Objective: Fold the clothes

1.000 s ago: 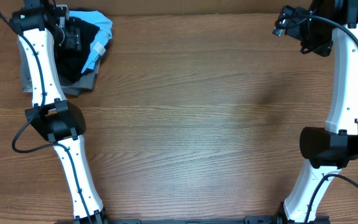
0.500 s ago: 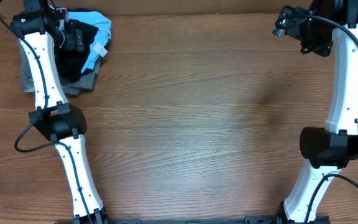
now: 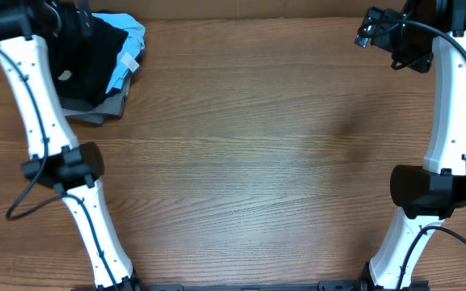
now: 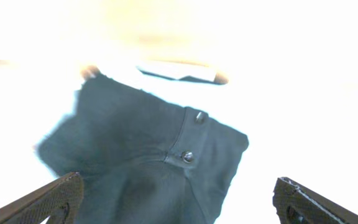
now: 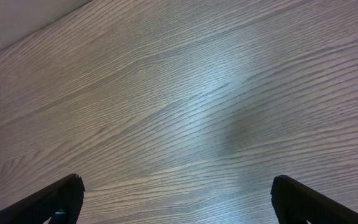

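Observation:
The black shirt (image 3: pixel 87 61) lies crumpled in a pile at the table's far left corner, with a small white label (image 3: pixel 65 76) on it. My left gripper (image 3: pixel 73 19) hovers at the pile's back edge, open and empty. In the left wrist view, which is badly overexposed, its fingertips (image 4: pixel 67 186) stand wide apart above dark fabric (image 4: pixel 142 143) with a seam and two metal studs. I cannot tell which garment that is. My right gripper (image 3: pixel 370 28) is open and empty over bare wood at the far right, as the right wrist view (image 5: pixel 176 180) also shows.
A light blue tee (image 3: pixel 129 39) lies along the right side of the pile. A grey folded garment (image 3: pixel 99 109) sticks out underneath at the front. The wooden table (image 3: pixel 249 162) stretches between the two arms. Its back edge (image 5: pixel 17 31) runs close behind the right gripper.
My left arm has swung to the left and back, so its gripper has moved off the middle of the pile to its back-left edge. More of the black shirt shows. The right arm has not moved.

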`<state>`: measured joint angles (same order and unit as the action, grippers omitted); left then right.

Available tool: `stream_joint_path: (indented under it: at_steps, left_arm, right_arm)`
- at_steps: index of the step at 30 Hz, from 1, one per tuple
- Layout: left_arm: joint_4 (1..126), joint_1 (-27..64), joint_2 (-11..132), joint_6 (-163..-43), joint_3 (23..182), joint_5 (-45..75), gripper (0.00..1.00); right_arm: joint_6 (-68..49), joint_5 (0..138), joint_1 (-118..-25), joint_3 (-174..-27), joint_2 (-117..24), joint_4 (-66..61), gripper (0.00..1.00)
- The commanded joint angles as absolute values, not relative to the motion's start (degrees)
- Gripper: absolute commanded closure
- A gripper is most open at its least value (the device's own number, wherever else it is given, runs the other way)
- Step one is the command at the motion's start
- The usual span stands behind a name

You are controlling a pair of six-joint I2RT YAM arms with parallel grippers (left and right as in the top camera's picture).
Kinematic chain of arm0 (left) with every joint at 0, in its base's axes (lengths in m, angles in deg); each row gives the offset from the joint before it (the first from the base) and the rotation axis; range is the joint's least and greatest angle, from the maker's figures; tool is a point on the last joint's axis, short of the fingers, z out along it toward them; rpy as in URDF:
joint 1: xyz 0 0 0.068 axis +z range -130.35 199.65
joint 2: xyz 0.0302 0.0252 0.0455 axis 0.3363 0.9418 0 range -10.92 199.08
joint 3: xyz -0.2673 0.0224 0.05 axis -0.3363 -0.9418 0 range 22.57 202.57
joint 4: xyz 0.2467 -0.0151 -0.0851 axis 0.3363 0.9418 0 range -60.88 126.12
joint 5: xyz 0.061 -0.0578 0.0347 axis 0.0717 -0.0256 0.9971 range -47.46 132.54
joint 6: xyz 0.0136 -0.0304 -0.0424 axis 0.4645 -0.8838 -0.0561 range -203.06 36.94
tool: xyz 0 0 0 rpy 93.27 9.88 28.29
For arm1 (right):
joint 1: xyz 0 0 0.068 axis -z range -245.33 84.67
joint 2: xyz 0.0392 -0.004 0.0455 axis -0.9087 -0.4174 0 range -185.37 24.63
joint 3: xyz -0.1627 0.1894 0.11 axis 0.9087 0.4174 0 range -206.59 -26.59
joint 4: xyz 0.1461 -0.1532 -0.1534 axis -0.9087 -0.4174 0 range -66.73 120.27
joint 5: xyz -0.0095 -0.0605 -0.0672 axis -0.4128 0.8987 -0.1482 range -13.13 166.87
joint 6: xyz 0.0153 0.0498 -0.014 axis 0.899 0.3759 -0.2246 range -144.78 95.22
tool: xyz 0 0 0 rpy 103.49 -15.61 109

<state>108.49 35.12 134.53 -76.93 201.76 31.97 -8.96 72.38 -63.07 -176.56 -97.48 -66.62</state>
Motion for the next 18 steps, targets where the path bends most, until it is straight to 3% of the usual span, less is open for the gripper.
stream_joint_path:
  at_steps: [1,18]
  left_arm:
    - [108.31,34.90,127.45,-77.28,202.64,30.86,0.00]
    - [110.11,35.01,118.40,-77.28,202.40,30.92,0.00]
  right_arm:
    - [-10.41,71.53,-63.00,-177.76,-96.12,-66.40,0.00]
    - [-12.79,66.26,-63.00,-184.54,-68.41,-66.77,0.00]
